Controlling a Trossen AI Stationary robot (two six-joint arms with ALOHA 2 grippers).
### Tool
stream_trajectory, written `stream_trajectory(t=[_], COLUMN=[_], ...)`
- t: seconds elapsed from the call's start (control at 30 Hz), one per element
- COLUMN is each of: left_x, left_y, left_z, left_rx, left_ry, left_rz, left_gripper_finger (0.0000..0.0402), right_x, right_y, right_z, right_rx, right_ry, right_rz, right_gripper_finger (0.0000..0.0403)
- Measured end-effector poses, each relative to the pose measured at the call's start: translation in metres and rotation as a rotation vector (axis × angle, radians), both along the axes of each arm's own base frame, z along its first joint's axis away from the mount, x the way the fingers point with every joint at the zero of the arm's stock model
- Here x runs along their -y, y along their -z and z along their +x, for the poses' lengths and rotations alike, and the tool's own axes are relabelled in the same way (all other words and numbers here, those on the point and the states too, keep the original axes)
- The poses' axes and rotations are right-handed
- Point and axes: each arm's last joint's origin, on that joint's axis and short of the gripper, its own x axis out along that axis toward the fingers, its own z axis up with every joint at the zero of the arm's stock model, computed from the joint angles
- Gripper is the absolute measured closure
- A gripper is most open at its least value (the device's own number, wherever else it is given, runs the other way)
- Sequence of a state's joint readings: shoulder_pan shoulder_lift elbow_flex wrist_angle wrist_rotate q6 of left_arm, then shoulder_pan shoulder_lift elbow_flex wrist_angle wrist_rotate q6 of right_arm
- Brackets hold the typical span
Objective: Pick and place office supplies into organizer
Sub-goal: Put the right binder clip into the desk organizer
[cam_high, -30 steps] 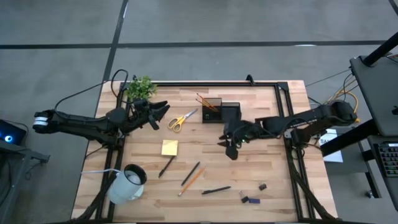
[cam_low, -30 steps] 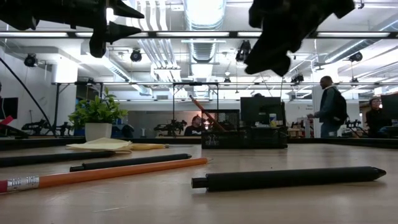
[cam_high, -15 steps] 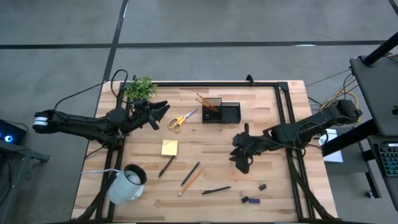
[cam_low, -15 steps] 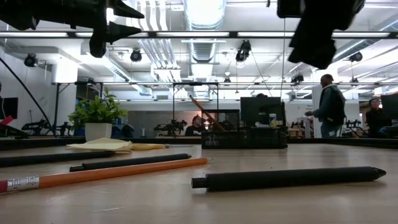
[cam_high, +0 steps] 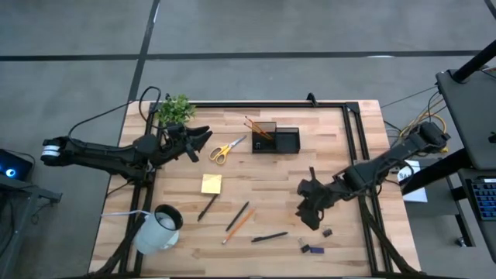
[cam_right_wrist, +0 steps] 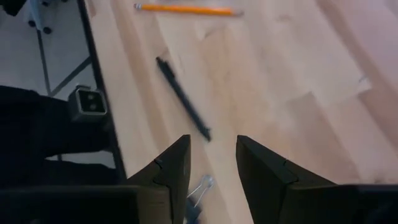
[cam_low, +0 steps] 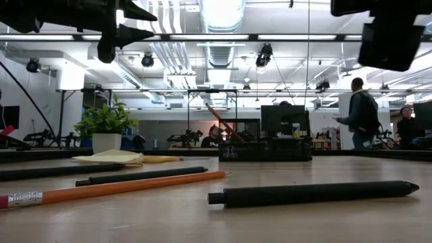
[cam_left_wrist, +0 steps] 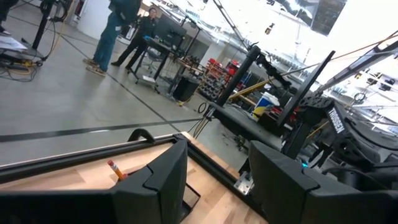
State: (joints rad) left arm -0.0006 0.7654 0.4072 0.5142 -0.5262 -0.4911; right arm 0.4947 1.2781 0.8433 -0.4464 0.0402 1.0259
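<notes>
The black organizer [cam_high: 276,140] stands at the far middle of the table with orange pencils [cam_high: 255,125] leaning in it. Yellow-handled scissors [cam_high: 227,149], a yellow sticky-note pad [cam_high: 211,184], dark pens [cam_high: 269,236] [cam_high: 207,207], an orange pencil [cam_high: 241,225] and small dark bits [cam_high: 326,232] lie flat on the wood. My right gripper [cam_high: 310,219] hangs open above the table, between the near pen and the dark bits. The right wrist view shows that pen [cam_right_wrist: 183,99] ahead of its empty fingers [cam_right_wrist: 213,155]. My left gripper [cam_high: 203,142] waits open, raised, left of the scissors.
A white mug [cam_high: 159,227] lies on its side at the near left. A small green plant [cam_high: 174,108] stands at the far left corner. A black frame rail [cam_high: 358,155] runs along the table's right side. Bare wood lies between the organizer and the near pens.
My right gripper has swung away from the organizer toward the table's near right, rolling at the wrist and tipping further down. It now hangs over the near pen and the dark bits. Its fingers stay open and empty.
</notes>
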Motion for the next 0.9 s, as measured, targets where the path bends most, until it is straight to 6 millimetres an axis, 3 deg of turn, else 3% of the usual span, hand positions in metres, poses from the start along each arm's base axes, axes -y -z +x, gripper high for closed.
stream_trajectory(t=[0.57, 0.9], left_x=[0.0, 0.0], left_y=[0.0, 0.0], left_z=[0.0, 0.0], left_rx=[-0.001, -0.003], left_ry=[0.0, 0.0], left_rz=[0.0, 0.0], left_gripper_finger=[0.0244, 0.0244], right_x=[-0.024, -0.025], right_y=[0.005, 0.013], right_z=[-0.023, -0.037], right_rx=[-0.17, -0.27], right_ry=[-0.244, -0.361], right_rz=[0.115, 0.023], right_gripper_finger=[0.0285, 0.0284])
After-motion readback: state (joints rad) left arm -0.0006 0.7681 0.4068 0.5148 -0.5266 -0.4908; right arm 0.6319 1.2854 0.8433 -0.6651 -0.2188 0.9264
